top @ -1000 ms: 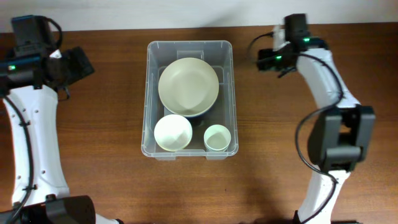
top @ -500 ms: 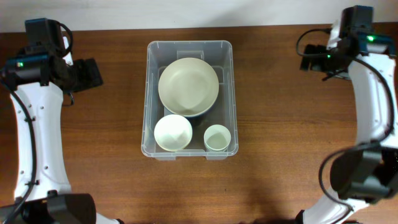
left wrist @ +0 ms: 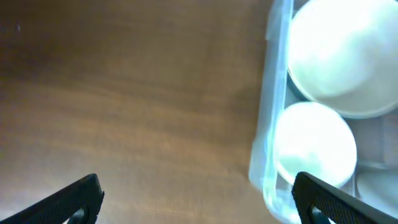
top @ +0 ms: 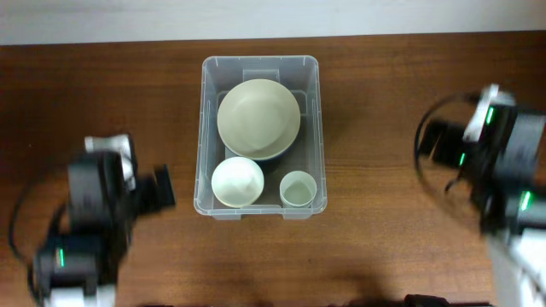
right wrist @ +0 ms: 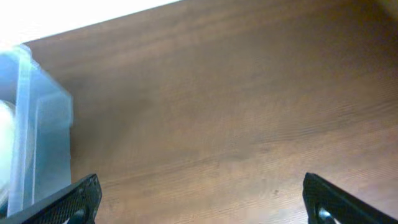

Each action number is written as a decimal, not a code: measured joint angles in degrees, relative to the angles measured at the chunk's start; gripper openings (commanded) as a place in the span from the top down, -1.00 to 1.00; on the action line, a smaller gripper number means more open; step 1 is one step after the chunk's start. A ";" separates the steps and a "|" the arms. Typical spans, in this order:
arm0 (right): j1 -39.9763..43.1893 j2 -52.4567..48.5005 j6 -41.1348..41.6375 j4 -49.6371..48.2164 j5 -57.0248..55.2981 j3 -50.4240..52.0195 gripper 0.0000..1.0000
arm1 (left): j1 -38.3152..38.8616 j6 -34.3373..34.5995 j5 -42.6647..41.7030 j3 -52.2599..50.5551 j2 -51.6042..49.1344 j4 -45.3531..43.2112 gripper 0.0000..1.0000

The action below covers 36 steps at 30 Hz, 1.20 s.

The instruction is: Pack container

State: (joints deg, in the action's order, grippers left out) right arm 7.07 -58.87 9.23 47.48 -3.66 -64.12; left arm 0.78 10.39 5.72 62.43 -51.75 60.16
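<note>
1. The container (top: 205, 128): clear plastic, glossy, with smooth walls.
2. The bench (top: 128, 94): brown wood with visible grain, smooth, low sheen.
3. The large bowl (top: 258, 118), small bowl (top: 237, 182) and cup (top: 297, 188): pale, smooth, faintly glossy; material unclear.

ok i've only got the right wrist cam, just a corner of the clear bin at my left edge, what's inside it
Observer: Three dishes sit in the container: a large cream dish at the far end, with a white bowl and a small cup side by side at the near end.
Operator: lid on or off
Observer: No lid on it; the top is open.
Operator: and the left arm
Observer: The left gripper is open and empty, over bare table beside the container wall nearest the white bowl.
</note>
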 measured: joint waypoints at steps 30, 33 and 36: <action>-0.66 31.30 1.44 2.91 0.52 26.69 -0.99 | 0.39 4.66 -0.39 -13.44 20.74 8.70 -0.99; -0.70 36.57 -2.19 -2.45 3.74 28.83 -0.98 | 0.39 4.66 -0.39 -13.44 20.74 8.68 -0.99; -0.70 43.45 -7.21 -11.13 6.88 33.59 -0.98 | 0.39 4.66 -0.37 -13.49 20.74 8.70 -0.99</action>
State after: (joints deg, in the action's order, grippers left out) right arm 6.37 -15.42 2.02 36.36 3.22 -30.52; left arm 1.17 15.05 5.34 48.95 -31.00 68.86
